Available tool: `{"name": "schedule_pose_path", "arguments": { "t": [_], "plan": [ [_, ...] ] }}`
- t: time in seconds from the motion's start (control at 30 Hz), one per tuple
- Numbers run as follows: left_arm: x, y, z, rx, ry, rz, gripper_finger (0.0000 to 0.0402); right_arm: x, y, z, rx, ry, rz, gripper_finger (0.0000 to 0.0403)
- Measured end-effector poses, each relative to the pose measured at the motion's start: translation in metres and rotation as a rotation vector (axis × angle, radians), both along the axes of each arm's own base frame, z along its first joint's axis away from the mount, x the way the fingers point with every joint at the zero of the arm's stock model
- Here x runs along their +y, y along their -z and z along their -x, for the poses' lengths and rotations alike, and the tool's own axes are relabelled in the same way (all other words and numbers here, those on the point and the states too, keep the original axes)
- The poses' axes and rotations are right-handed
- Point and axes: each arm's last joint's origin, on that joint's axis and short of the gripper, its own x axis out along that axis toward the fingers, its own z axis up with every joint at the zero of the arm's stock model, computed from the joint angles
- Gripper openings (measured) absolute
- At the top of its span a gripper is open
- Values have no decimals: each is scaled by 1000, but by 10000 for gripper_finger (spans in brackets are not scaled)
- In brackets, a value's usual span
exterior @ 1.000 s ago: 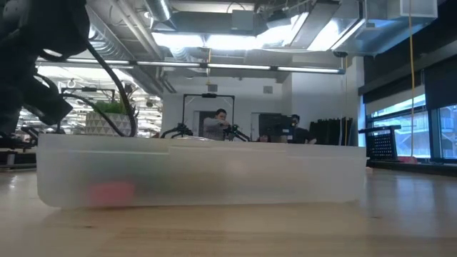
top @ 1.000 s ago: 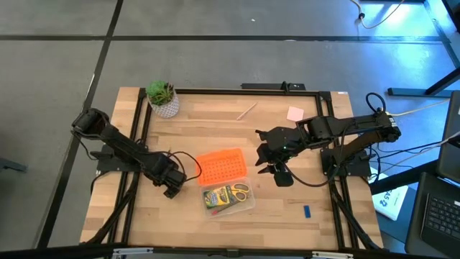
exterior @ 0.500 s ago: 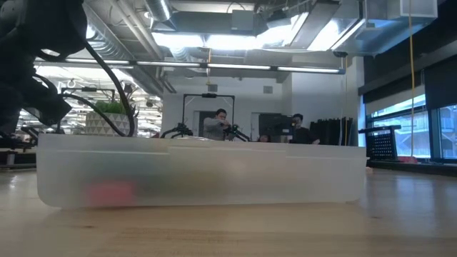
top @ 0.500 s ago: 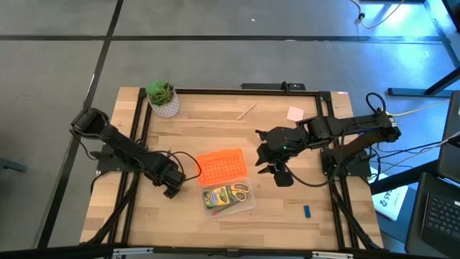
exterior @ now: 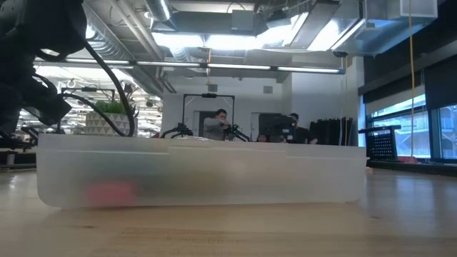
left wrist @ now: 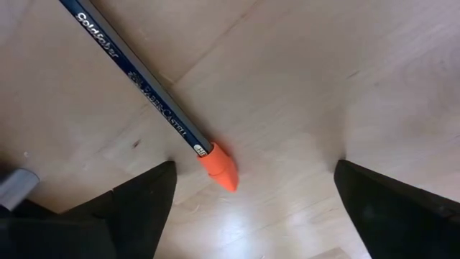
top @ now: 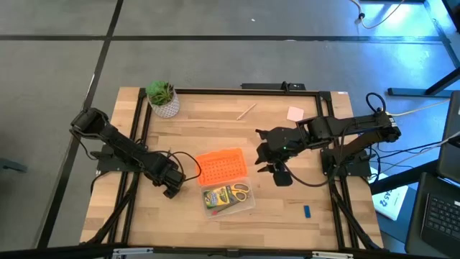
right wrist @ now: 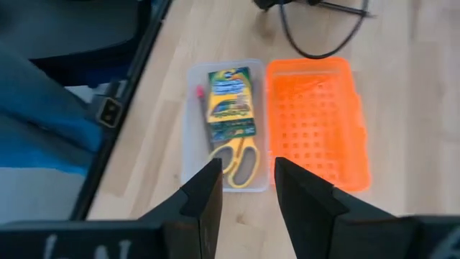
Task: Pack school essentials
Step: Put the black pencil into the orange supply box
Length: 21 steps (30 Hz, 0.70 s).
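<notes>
A dark blue pencil (left wrist: 136, 68) with a red tip (left wrist: 219, 165) lies flat on the wood. My left gripper (left wrist: 251, 205) points down over it, open, its fingers on either side of the red-tipped end and apart from it. In the high view this gripper (top: 171, 188) stands left of the clear case (top: 228, 198), which holds the crayon box (right wrist: 231, 101), the yellow-handled scissors (right wrist: 237, 162) and a thin pencil (right wrist: 201, 108). My right gripper (right wrist: 246, 194) hovers above the table, slightly open, with nothing between its fingers.
The orange perforated lid (top: 221, 166) lies beside the case on its far side. A potted plant (top: 162, 98) stands at the far left. A pale pencil (top: 246, 111) and a pink note pad (top: 295, 114) lie near the far edge, and a blue eraser (top: 306, 211) lies at the near right.
</notes>
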Motion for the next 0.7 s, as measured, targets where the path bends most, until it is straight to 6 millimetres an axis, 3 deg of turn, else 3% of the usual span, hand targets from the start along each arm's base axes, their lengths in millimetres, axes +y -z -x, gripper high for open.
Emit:
{"name": "schedule_pose_path", "arguments": {
  "t": [0.7],
  "plan": [
    [1, 0, 0, 1, -5, -20, 156, -1, 0, 0, -5, 33, 27, 129]
  ]
}}
